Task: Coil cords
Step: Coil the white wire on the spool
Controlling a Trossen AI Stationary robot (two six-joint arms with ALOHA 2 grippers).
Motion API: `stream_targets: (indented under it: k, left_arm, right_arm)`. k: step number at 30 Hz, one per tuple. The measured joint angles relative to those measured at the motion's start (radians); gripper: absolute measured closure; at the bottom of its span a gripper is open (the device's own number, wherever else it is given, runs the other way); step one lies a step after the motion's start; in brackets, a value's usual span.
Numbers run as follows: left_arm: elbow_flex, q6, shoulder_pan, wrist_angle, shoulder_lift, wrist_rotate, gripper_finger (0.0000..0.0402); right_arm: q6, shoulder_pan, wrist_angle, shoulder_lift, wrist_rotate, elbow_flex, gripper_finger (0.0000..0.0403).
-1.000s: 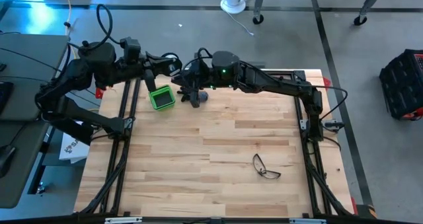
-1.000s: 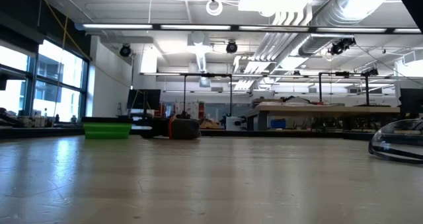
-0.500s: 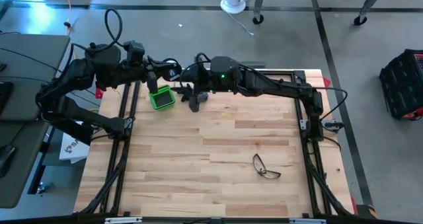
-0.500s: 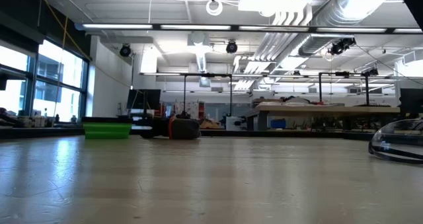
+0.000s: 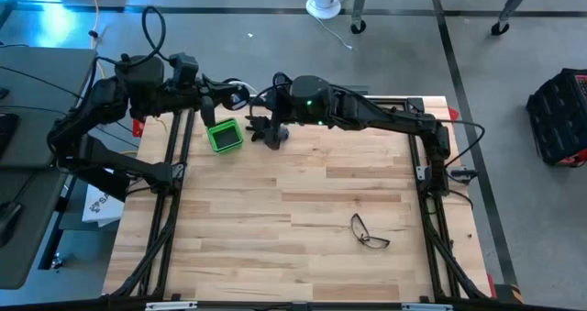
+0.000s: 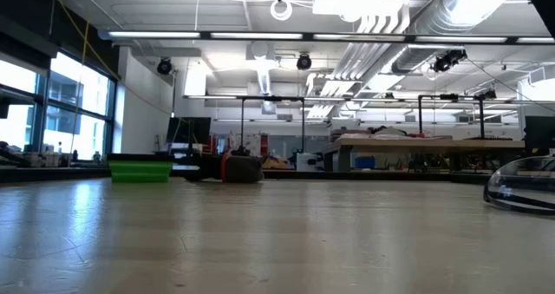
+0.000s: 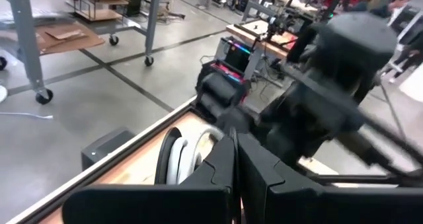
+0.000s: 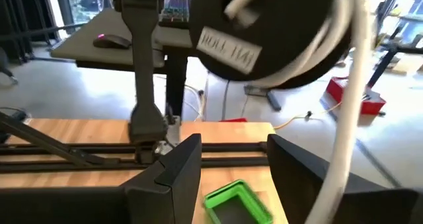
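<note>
The cords are one white cord [image 8: 353, 105] wound on a round black reel [image 8: 264, 32] with a white label. The reel hangs in the air over the table's far left, right beside my left gripper [image 5: 229, 98], which is shut. In the left wrist view the reel [image 7: 165, 159] shows edge-on beside the shut fingers [image 7: 225, 164]. My right gripper [image 8: 234, 164] stands open just below the reel, nothing between its fingers. A loose length of cord runs down past one of its fingers. From above, my right gripper [image 5: 264, 132] is to the right of the green tray [image 5: 224, 136]. My left gripper is shut at the reel's side, reaching level from the table's left. Its own fingers hide the place of contact, so which part it has cannot be told. The reel is lifted clear of the table, with a slack length of cord [image 8: 344, 158] hanging below it.
A small green tray [image 8: 234, 204] sits on the wood under the two grippers. A pair of glasses [image 5: 369, 233] lies near the table's right front. Black frame rails [image 5: 170, 164] run along both sides. The middle of the table is bare wood.
My right gripper has opened and now stands a little lower, below the reel. My left gripper has kept shut with the reel beside it.
</note>
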Motion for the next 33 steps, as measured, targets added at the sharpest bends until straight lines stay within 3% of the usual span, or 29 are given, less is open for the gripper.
stream_targets:
  k: [17,24,29,33]
  left_arm:
    - [0.000,-0.004,0.012,-0.055,-0.031,0.002,0.0401]
    - [-0.001,-0.048,0.012,-0.128,-0.029,0.051,0.0401]
    - [-0.076,-0.105,0.012,-0.165,-0.037,0.097,0.0401]
    - [-0.184,-0.149,0.012,-0.101,-0.053,0.174,0.0401]
  right_arm:
    - [0.016,-0.056,-0.040,-0.058,0.001,0.001,0.0235]
    - [0.016,-0.056,-0.086,-0.068,0.001,0.001,0.0235]
    - [0.045,-0.072,-0.202,-0.094,-0.003,0.001,0.0235]
    - [0.064,-0.087,-0.390,-0.102,-0.027,0.001,0.0235]
